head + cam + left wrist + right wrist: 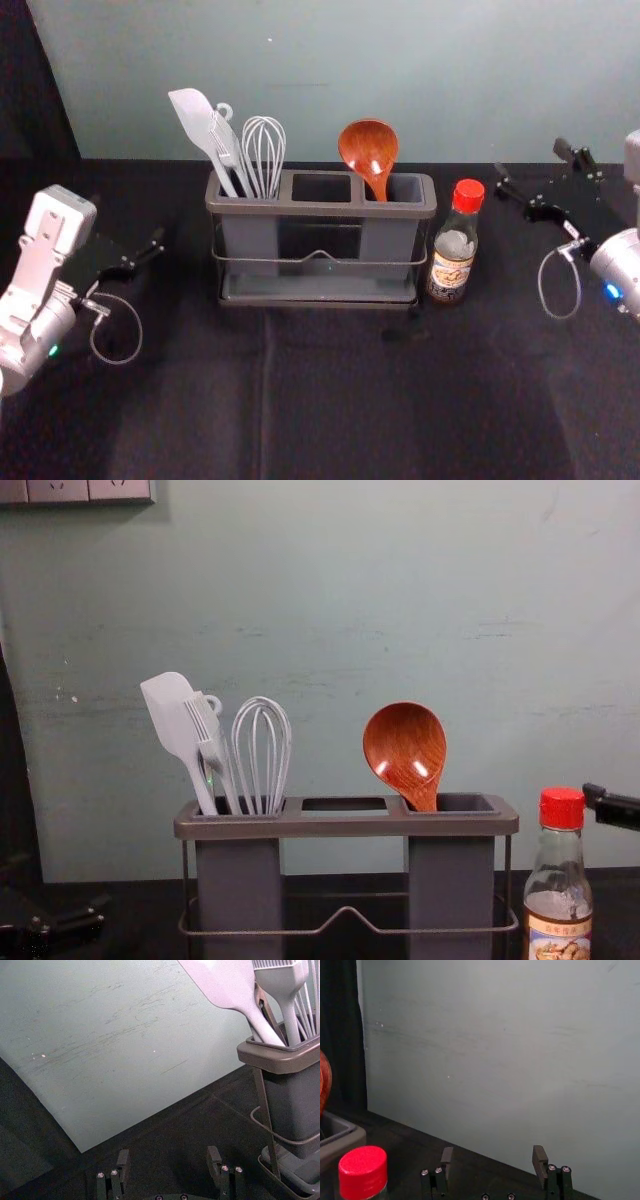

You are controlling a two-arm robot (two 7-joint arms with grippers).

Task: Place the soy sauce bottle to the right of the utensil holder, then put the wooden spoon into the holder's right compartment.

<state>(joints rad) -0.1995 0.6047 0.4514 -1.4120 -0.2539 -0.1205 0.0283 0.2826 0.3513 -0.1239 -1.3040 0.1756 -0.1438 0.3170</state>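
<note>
Has the bottle (452, 265) upright just right of the holder (320, 209), and the spoon (368, 148) bowl-up in its right compartment (385, 245). Holds the left gripper (128, 220) left of the holder and the right gripper (530, 157) right of the bottle, both with fingers spread apart.

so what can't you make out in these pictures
- wooden spoon's lower handle, head and chest views: hidden inside the right compartment
- lower ends of the spatula, brush and whisk, same views: hidden inside the left compartment
- soy sauce bottle's fine label print, head view: too small
</note>
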